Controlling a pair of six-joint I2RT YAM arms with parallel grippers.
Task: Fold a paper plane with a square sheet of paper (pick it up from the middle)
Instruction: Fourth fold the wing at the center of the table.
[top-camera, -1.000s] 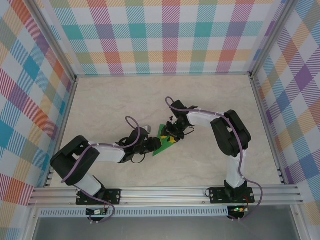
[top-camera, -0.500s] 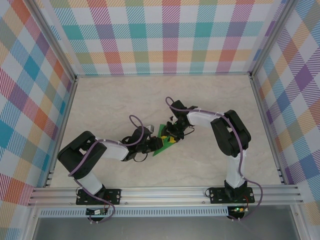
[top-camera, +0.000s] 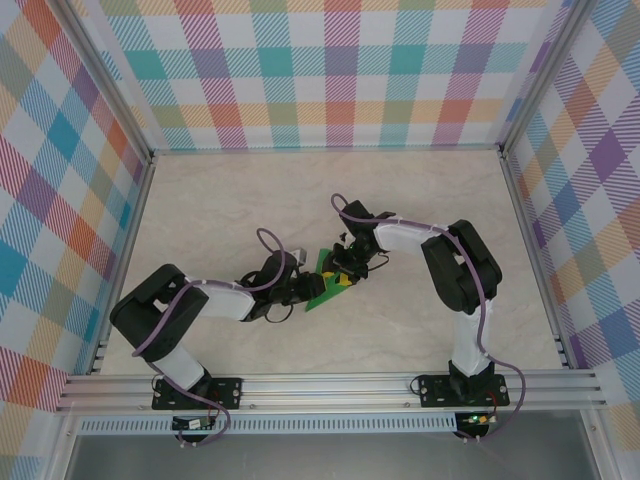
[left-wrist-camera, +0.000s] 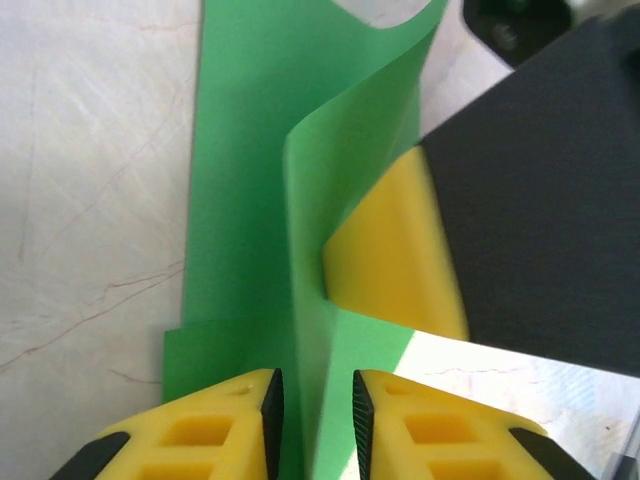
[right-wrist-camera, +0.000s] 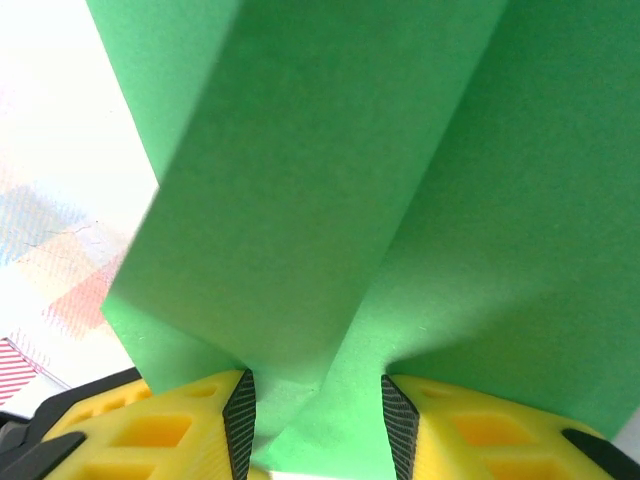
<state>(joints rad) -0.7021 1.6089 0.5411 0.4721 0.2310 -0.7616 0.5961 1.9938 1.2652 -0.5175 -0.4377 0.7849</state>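
Jaws of R gripper (right-wrist-camera: 318, 425) stand apart on paper (right-wrist-camera: 330, 200) — L gripper (left-wrist-camera: 312, 415) straddles it.

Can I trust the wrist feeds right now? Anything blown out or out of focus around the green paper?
Top external: evenly lit and sharp, though the thin bright green creased sheet of paper looks tiny. Left wrist: paper crisp, the other arm's yellow finger soft-edged, pale marbled table beside it glaring white. Right wrist: paper slightly soft, table at left blown out.

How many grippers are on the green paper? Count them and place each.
2. The left gripper straddles a raised fold of the bright green folded paper sheet from its left side; the right gripper is at the paper from the right, jaws apart.
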